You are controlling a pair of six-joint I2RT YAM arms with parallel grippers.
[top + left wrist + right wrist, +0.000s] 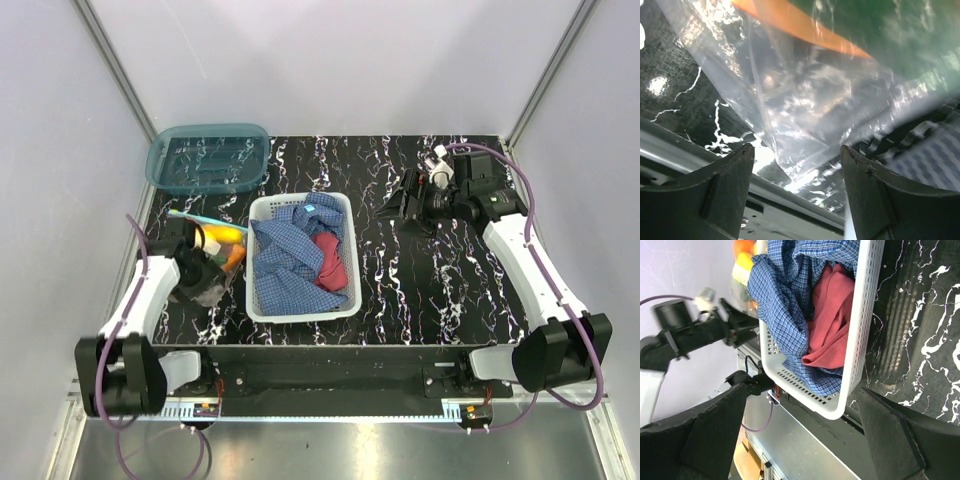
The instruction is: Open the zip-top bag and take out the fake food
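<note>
The zip-top bag (218, 262) lies on the black marbled table left of the white basket, its teal zip strip (195, 216) at the far end. The fake food sits inside it: an orange piece (233, 250) and a yellow piece (213, 240). In the left wrist view the clear bag (805, 95) fills the frame, with the orange piece (805, 25) and a dark green piece (900, 30) inside. My left gripper (205, 280) (797, 150) is open at the bag's near corner, jaws on either side, not pinching it. My right gripper (400, 208) (802, 390) is open and empty, right of the basket.
A white perforated basket (300, 312) (865, 315) in the table's middle holds a blue checked shirt (285, 250) and a red cloth (332, 258) (832, 315). A rigid teal bin (208, 157) stands at the back left. Grey walls enclose the table.
</note>
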